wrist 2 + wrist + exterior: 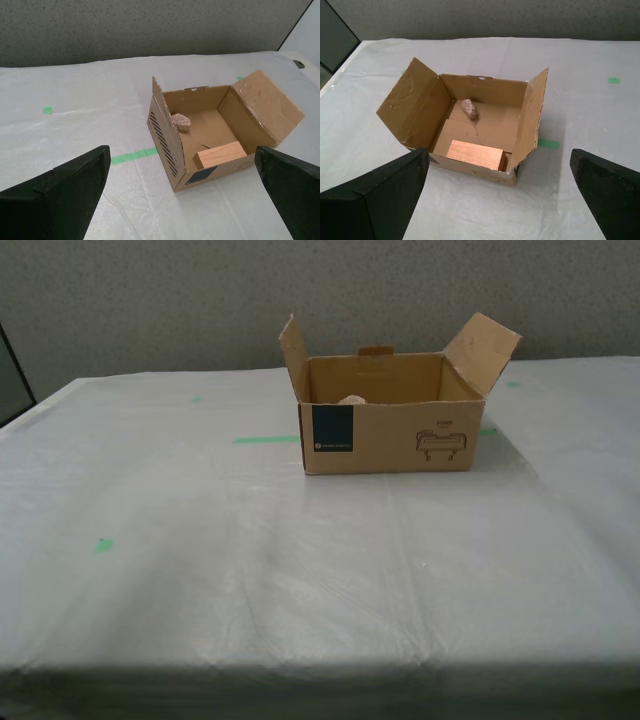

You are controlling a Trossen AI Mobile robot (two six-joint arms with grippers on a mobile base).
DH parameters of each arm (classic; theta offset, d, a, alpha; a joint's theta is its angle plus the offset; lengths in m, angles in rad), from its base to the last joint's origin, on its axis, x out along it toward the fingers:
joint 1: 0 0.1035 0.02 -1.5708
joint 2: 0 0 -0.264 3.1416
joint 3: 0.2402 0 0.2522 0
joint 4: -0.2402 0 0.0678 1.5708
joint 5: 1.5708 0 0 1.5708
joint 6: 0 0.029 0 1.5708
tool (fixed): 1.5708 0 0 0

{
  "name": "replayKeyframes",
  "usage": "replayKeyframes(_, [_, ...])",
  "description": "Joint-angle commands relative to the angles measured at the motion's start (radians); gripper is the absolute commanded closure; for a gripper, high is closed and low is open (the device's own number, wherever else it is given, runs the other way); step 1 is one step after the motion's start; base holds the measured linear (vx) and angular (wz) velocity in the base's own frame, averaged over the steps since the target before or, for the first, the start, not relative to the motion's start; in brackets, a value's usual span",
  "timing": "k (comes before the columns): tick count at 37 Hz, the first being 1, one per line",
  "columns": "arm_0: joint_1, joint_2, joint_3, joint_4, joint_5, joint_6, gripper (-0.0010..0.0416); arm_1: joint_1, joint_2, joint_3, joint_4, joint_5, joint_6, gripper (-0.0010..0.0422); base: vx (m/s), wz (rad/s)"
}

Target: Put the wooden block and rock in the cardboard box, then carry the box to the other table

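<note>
With the cardboard box [388, 430] resting in the upper middle of the exterior view on the other table [200, 570], the wooden block [220, 154] and the rock [181, 122] already lay inside it. My first gripper [500, 200] and my second gripper [185, 200] both hung spread wide and empty, well back from the box, which lay ahead between them. Neither seemed clearly nearer; likely only retreat remained.
</note>
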Motion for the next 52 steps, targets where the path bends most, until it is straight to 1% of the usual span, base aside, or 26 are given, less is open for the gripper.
replayKeyframes(1, [0.001, 0.000, 0.000, 0.000, 0.002, 0.000, 0.0012, 0.000, 0.000, 0.001, -0.003, -0.002, 0.000, 0.0016, 0.000, 0.000])
replayKeyframes(52, [0.000, 0.000, 0.000, 0.000, 0.002, 0.000, 0.0012, 0.001, 0.000, 0.001, -0.003, -0.002, 0.000, 0.0016, 0.000, 0.000])
